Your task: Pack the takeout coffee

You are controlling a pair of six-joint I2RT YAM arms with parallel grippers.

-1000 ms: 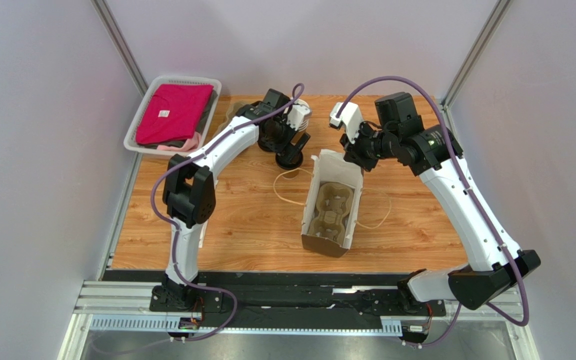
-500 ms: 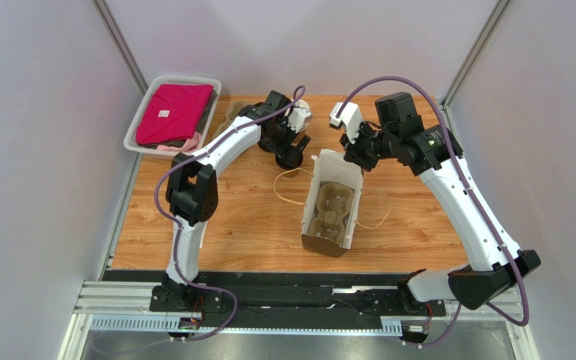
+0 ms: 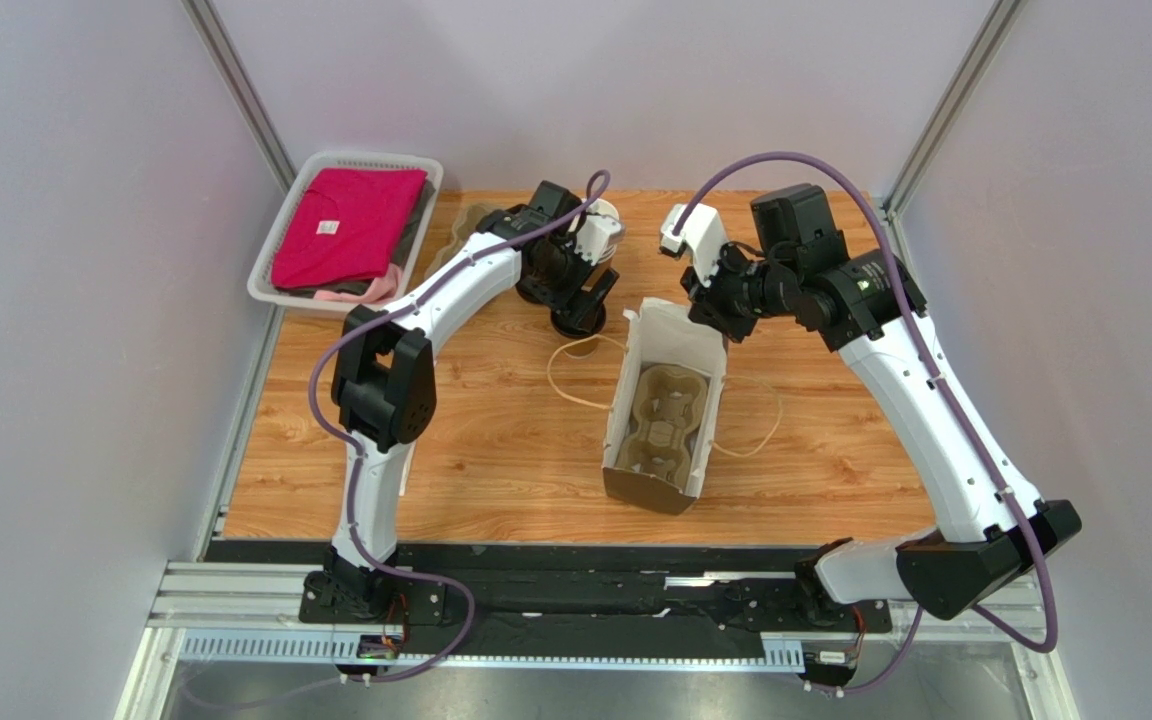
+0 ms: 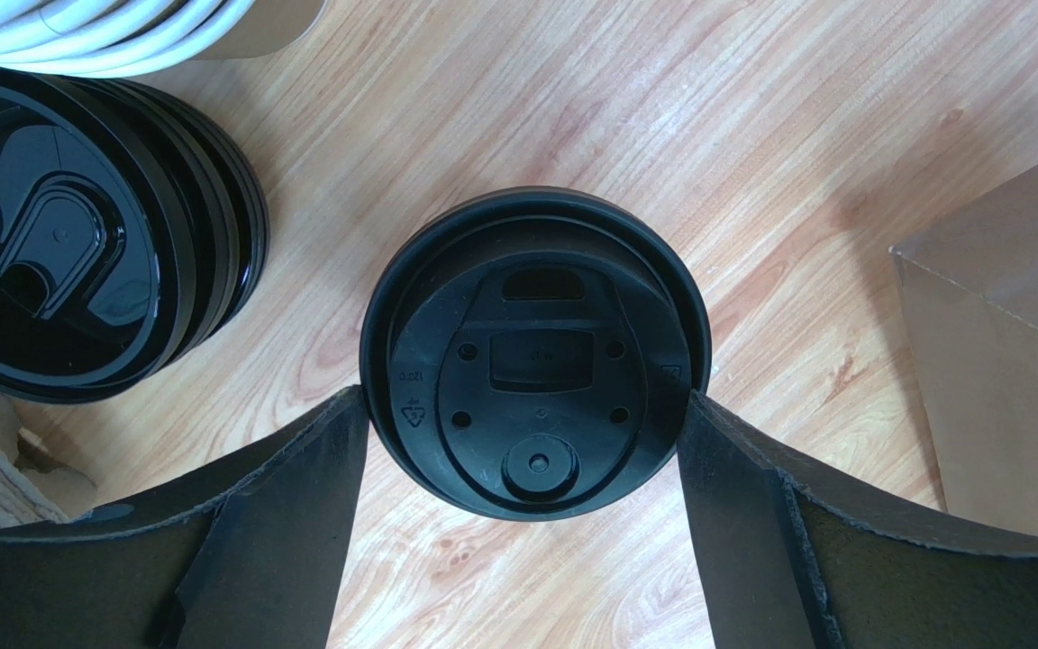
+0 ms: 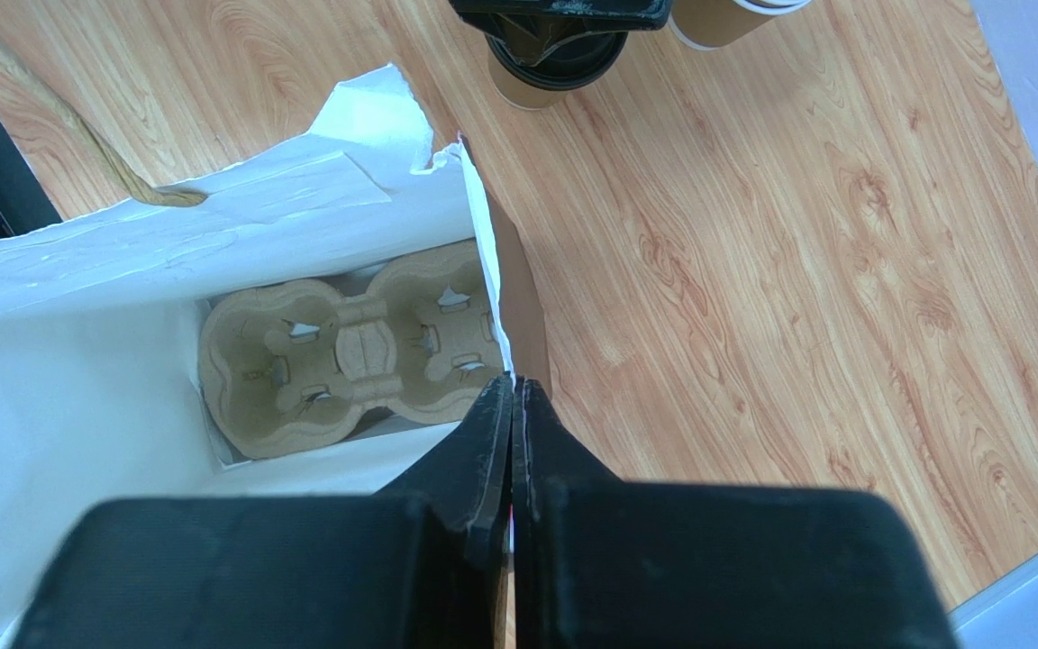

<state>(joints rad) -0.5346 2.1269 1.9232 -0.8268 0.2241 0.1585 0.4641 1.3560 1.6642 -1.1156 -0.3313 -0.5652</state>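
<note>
Landmark: we take the paper bag (image 3: 683,348), standing open on the table (image 4: 822,108) with a pulp cup carrier (image 5: 349,354) lying in its bottom.
Takeout coffee (image 4: 535,352): upright on the table just left of the bag's far end, near but apart from it.
Left gripper (image 4: 525,403): we see its jaws pressed to the coffee's black lid rim, one on each side.
Right gripper (image 5: 512,392): at the bag's far rim, jaws together, pinching the paper edge.
Stack of loose lids (image 4: 64,257): just beside the coffee, on its side away from the bag.
</note>
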